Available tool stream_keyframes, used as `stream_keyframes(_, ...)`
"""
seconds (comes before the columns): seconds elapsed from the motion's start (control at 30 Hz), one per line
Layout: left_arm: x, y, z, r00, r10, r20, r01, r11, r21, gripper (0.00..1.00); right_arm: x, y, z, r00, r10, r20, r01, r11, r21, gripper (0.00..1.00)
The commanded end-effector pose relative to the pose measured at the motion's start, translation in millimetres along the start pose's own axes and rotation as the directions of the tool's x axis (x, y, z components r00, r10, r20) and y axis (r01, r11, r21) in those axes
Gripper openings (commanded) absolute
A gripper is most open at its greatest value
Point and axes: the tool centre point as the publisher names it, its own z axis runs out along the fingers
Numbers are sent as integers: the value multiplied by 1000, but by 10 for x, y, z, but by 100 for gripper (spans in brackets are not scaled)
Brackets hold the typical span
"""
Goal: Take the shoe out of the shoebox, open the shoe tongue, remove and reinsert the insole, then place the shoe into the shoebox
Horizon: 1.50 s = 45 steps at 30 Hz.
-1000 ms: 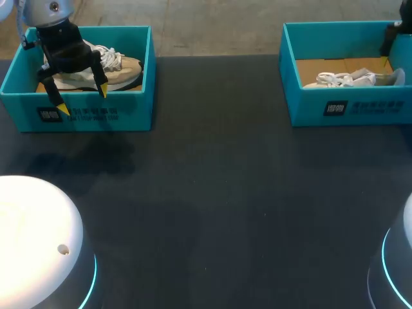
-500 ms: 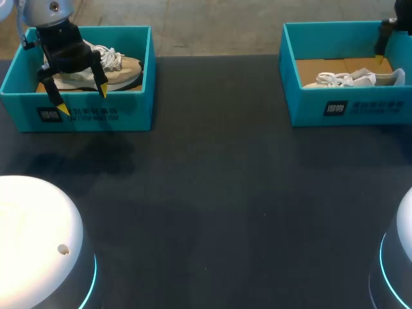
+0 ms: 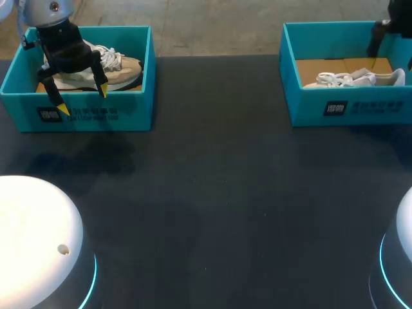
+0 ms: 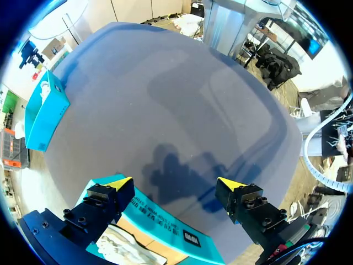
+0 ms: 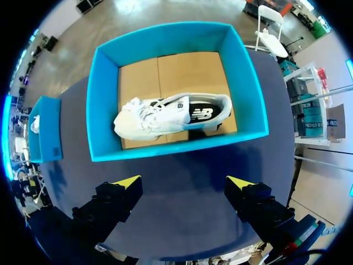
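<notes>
Two teal shoeboxes stand at the table's far corners. The left shoebox (image 3: 96,114) holds a beige and white shoe (image 3: 119,69). My left gripper (image 3: 82,100) hangs open just over that box's front wall. In the left wrist view the left gripper (image 4: 176,184) spans this wall (image 4: 165,223), with white laces (image 4: 129,247) under it. The right shoebox (image 3: 347,106) holds a white shoe (image 3: 351,79) standing upright. Only part of the dark gripper (image 3: 375,40) of my right arm shows above it. From high up, my open right gripper (image 5: 183,182) looks down on the right shoebox (image 5: 105,99) and white shoe (image 5: 171,116).
The dark table (image 3: 219,193) stretches between the boxes and me. Two white domed arm bases sit at the near corners, one on the left (image 3: 35,238), one on the right (image 3: 399,257). The right wrist view also takes in the far left box (image 5: 41,130).
My right gripper has risen over the right box and drifted slightly towards the middle, its yellow tip moving further into the head view. The left arm has not moved.
</notes>
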Motion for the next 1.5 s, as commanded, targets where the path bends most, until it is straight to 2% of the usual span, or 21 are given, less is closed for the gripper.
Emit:
stream_keyframes(0.03, 2, 0, -3, 1000, 0, -2, 0, 1000, -3, 100, -5, -37, 7, 1000, 1, -1, -1, 1000, -9, 100)
stream_keyframes(0.6, 2, 0, -3, 1000, 0, -2, 0, 1000, -3, 100, -5, -37, 7, 1000, 1, -1, -1, 1000, -9, 100)
stream_keyframes(0.67, 24, -63, 70, 995, 90, -39, -90, 996, -2, 100, -5, -37, 7, 1000, 1, -1, -1, 1000, -9, 100)
stream_keyframes(0.73, -15, -30, 94, 989, 144, -32, -145, 988, -50, 100, -5, -37, 7, 1000, 1, -1, -1, 1000, -9, 100)
stream_keyframes(0.77, -41, 16, 93, 988, 145, -43, -147, 988, -37, 100, -5, -37, 7, 1000, 1, -1, -1, 1000, -9, 100)
stream_keyframes(0.87, -64, 174, 58, 985, 173, -26, -174, 981, -80, 100, -5, -37, 7, 1000, 1, -1, -1, 1000, -9, 100)
stream_keyframes(0.93, -42, 271, 11, 971, 239, -4, -239, 970, -39, 100, -5, -37, 7, 1000, 1, -1, -1, 1000, -9, 100)
stream_keyframes(1.0, -46, 364, -12, 961, 276, 6, -276, 960, -43, 100, -5, -37, 7, 1000, 1, -1, -1, 1000, -9, 100)
stream_keyframes(1.03, -50, 425, -36, 958, 288, 11, -288, 958, -17, 100, -5, -37, 7, 1000, 1, -1, -1, 1000, -9, 100)
stream_keyframes(1.1, -79, 553, -81, 963, 271, 7, -270, 961, -56, 100, -5, -37, 7, 1000, 1, -1, -1, 1000, -9, 100)
stream_keyframes(1.13, -86, 639, -127, 956, 293, 13, -293, 956, -26, 100, -5, -37, 7, 1000, 1, -1, -1, 1000, -9, 100)
stream_keyframes(1.17, -105, 712, -154, 957, 289, 9, -288, 956, -56, 100, -5, -37, 7, 1000, 1, -1, -1, 1000, -9, 100)
stream_keyframes(1.23, -127, 841, -224, 947, 322, 8, -321, 946, -45, 100, -5, -37, 7, 1000, 1, -1, -1, 1000, -9, 100)
stream_keyframes(1.3, -155, 941, -276, 942, 336, -8, -335, 938, -86, 100, -5, -37, 7, 1000, 1, -1, -1, 1000, -9, 100)
stream_keyframes(1.5, -274, 1361, -431, 929, 368, -44, -371, 923, -99, 100, -5, -37, 7, 1000, 1, -1, -1, 1000, -9, 100)
